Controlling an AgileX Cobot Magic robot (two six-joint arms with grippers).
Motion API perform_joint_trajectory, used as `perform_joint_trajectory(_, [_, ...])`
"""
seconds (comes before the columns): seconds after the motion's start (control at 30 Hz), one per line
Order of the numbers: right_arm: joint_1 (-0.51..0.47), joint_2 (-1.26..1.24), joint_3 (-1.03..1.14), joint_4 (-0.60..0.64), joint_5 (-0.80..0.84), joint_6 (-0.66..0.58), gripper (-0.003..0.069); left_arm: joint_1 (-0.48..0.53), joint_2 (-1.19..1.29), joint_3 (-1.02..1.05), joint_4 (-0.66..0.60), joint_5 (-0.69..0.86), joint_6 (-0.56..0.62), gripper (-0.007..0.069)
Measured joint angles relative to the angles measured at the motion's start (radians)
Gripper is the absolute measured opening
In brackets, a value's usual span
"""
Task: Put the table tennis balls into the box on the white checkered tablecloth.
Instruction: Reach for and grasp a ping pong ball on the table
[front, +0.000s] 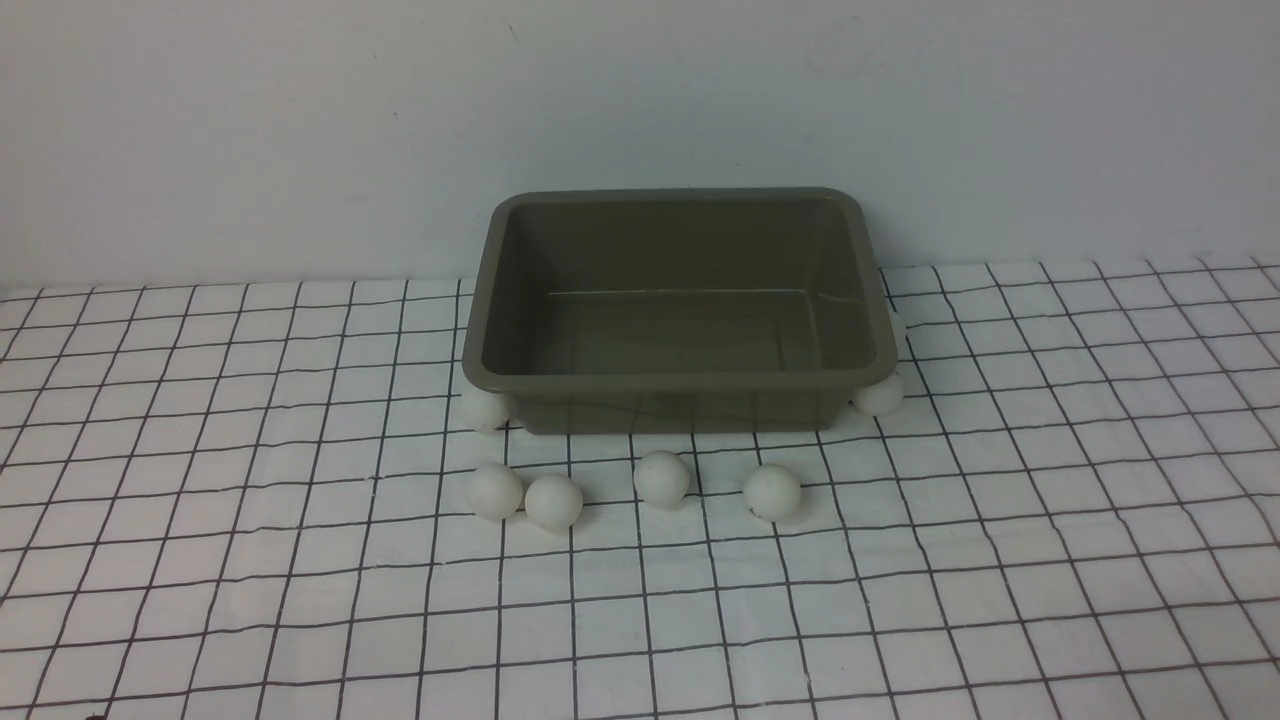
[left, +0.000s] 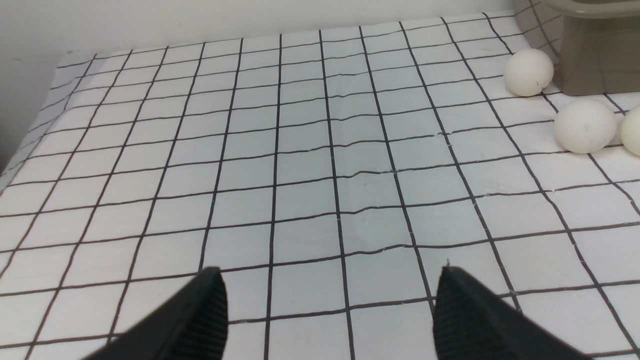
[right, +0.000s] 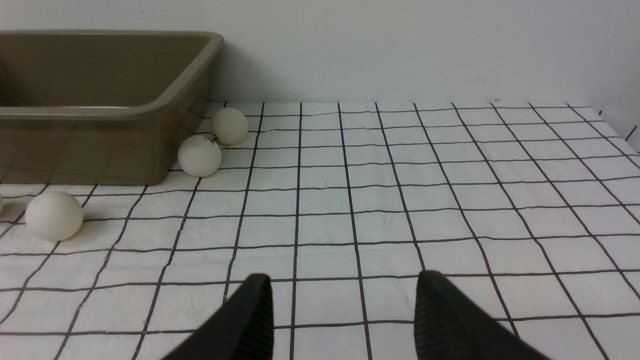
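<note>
Nothing done yet: box (front: 680, 379) empty, balls (front: 661, 477) on cloth (front: 300, 600) beside it. The left gripper (left: 330, 280) and right gripper (right: 345, 285) gape, holding nothing.

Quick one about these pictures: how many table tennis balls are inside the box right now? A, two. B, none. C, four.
B: in the front view the inside of the box is bare, and the table tennis balls all lie outside it on the white checkered tablecloth.
</note>
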Motion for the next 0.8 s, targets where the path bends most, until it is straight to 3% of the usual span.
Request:
perform_joint_trajectory(0.27, [0.000, 0.000, -0.004, -0.002, -0.024, 0.001, 0.0357, 0.000, 0.000, 0.000, 0.000, 0.000, -0.001, 0.0499])
perform_joint_trajectory(0.6, [0.000, -0.001, -0.346, 0.113, 0.116, 0.004, 0.0357, 0.000, 0.000, 0.000, 0.000, 0.000, -0.002, 0.0499])
perform_joint_trajectory(0.8, [0.000, -0.001, -0.372, 0.156, 0.075, 0.004, 0.0357, 0.000, 0.000, 0.000, 0.000, 0.000, -0.002, 0.0499])
